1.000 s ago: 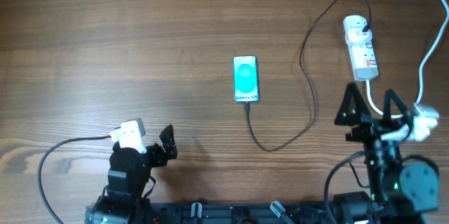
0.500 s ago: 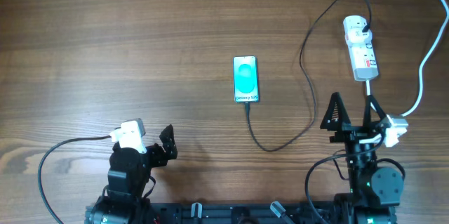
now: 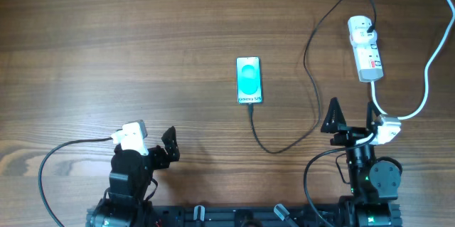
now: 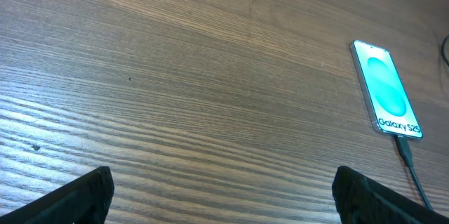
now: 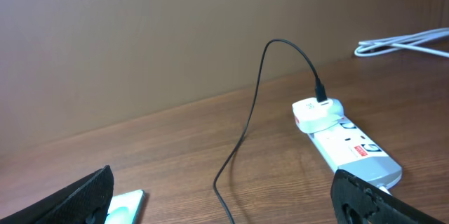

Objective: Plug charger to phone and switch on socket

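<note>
The phone [image 3: 249, 80] lies flat mid-table with its cyan screen up; it also shows in the left wrist view [image 4: 387, 89] and as a corner in the right wrist view [image 5: 126, 203]. The charger [image 3: 313, 77], a thin black cable, has its tip at the phone's bottom edge [image 4: 403, 145] and runs to a white adapter [image 5: 317, 114] on the socket [image 3: 366, 50]. The socket also shows in the right wrist view [image 5: 354, 150]. My left gripper [image 3: 160, 149] is open and empty at the front left. My right gripper [image 3: 353, 120] is open and empty, just in front of the socket.
A thick white cable [image 3: 426, 77] trails from the socket's near end, past my right wrist, and off the far right; it also shows in the right wrist view [image 5: 407, 41]. The charger's loop [image 3: 274, 149] lies between the two arms.
My right arm has pulled back toward the front edge and shifted a little left, away from the socket. The left arm, phone and cables have not moved.
</note>
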`<state>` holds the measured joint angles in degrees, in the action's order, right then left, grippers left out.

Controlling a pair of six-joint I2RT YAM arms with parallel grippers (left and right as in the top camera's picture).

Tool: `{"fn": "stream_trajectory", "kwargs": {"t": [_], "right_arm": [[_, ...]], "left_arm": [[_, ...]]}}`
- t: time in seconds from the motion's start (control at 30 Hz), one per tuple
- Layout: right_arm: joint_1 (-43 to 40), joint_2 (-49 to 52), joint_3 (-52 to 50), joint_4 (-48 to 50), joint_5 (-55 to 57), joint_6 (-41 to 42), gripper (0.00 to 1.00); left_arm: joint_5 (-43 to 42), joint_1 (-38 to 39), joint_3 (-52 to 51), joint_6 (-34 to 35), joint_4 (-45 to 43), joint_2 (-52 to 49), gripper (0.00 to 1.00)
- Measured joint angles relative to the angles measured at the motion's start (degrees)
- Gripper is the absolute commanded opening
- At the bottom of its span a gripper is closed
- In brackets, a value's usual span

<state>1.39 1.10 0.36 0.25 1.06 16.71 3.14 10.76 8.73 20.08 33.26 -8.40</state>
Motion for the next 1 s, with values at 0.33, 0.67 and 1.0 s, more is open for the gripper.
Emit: {"fn": "stream_trajectory", "kwargs": {"t": [0.33, 0.67, 1.0], "right_arm": [[0.00, 0.00, 0.00, 0.00, 0.02, -0.57, 1.00], [0.00, 0.00, 0.00, 0.00, 0.00, -0.57, 1.00], [0.00, 0.00, 0.00, 0.00, 0.02, -0.57, 1.00]], "left_arm": [[0.00, 0.00, 0.00, 0.00, 0.00, 0.00, 1.00], [1.36, -0.09, -0.20, -0.02, -4.00, 2.64, 1.00], [-0.04, -7.63, -1.86, -8.26, -13.70, 7.58, 1.00]]}}
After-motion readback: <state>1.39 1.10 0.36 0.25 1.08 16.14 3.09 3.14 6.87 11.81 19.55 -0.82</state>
